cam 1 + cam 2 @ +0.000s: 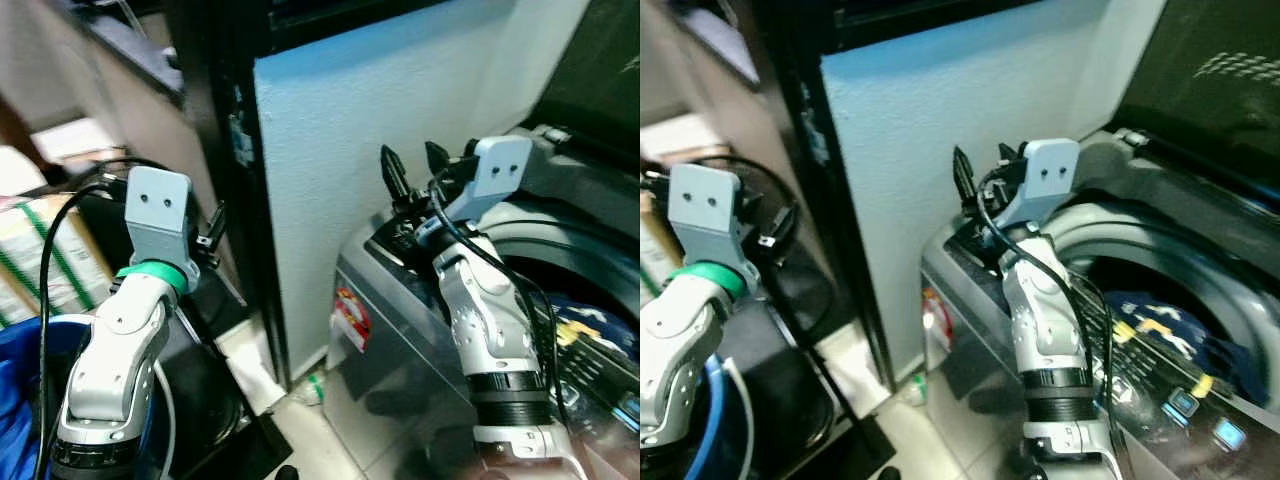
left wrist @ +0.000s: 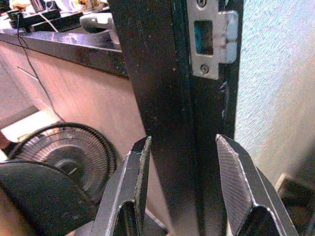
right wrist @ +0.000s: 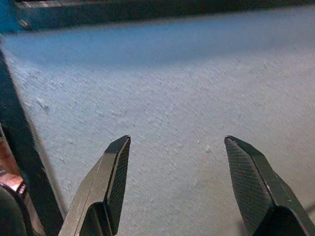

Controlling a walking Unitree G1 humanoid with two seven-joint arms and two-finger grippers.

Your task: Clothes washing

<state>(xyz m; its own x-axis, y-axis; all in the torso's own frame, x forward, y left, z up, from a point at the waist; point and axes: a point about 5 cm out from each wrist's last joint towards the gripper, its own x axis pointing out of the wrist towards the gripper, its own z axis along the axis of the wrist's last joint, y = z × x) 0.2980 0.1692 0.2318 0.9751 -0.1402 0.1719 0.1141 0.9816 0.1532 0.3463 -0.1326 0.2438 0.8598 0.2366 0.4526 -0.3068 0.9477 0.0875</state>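
I stand before a top-loading washing machine with its lid raised, set against a pale textured wall. Inside its drum lies the laundry, a dark blue garment with yellow and white markings, heaped toward the drum's front edge near the control panel. A red and white sticker marks the machine's grey front near its left corner. My right gripper is raised above the machine's rear left corner, pointing at the wall, its jaws spread wide and holding nothing; my right wrist view shows both black fingers apart against the bare wall. My left gripper is held up to the left of the machine, aimed at a black door frame with a metal strike plate; its jaws are also open and empty, one on each side of the frame's edge without touching it, as far as I can tell. Past the frame a floor fan stands below a dark bench. A blue basket sits at my lower left.
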